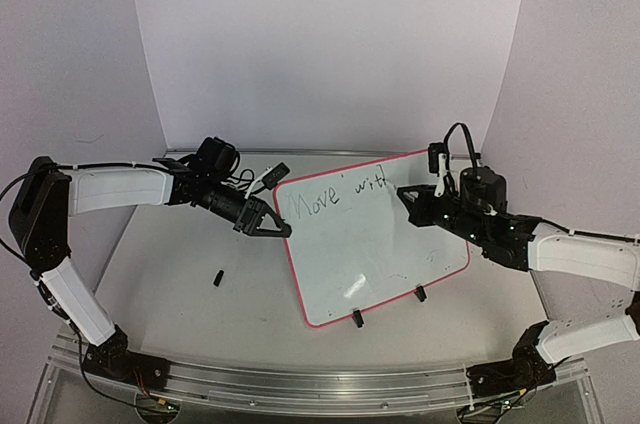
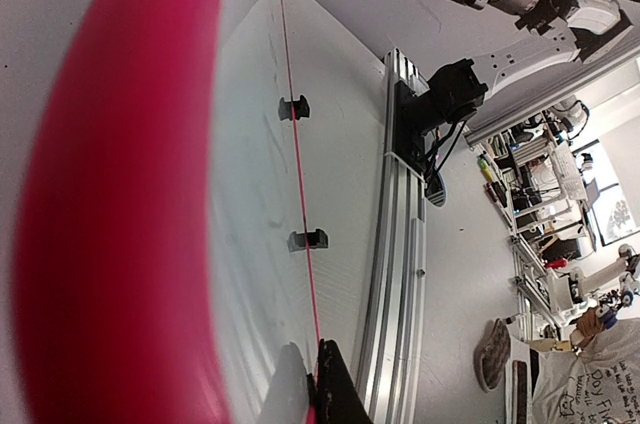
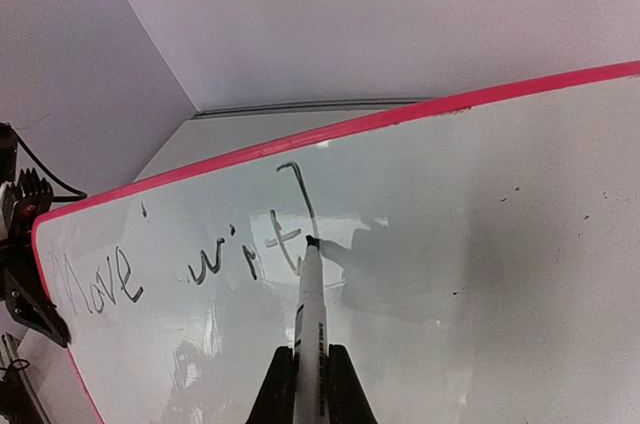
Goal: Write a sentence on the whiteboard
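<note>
Large white rectangular whiteboard (image 1: 385,244), rounded corners, thin pink-red rim. It sits centre-right of the top view, standing tilted on two small black clip feet at its lower edge, top edge climbing to the right. Thin black handwritten marker sentence (image 3: 203,266) runs just under the top edge: "Move wit" plus a partial next stroke, slanting up to the right. Faint smudges near the lower right corner, glare patch low centre.
</note>
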Tool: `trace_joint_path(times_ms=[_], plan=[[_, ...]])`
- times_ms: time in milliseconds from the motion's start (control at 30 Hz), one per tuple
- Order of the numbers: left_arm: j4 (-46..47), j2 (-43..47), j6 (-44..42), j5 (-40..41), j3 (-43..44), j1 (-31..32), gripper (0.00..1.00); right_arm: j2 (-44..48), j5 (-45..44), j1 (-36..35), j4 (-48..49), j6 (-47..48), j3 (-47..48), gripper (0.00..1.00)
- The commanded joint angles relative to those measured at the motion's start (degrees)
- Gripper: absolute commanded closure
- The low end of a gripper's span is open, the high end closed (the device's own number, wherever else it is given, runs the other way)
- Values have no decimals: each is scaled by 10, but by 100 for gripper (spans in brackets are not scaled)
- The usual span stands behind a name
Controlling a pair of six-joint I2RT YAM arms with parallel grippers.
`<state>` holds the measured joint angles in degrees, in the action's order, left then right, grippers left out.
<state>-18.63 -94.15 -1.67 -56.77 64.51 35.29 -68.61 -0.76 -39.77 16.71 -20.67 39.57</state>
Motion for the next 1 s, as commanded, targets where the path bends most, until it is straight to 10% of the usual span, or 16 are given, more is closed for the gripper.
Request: trace_joint_path(times_ms=[0, 967], plan=[[-18, 11, -47, -4, 18, 15, 100, -11, -38, 3, 10, -2, 8, 100], [-17, 10, -47, -5, 18, 15, 100, 23, -40, 3, -16, -31, -38, 100]])
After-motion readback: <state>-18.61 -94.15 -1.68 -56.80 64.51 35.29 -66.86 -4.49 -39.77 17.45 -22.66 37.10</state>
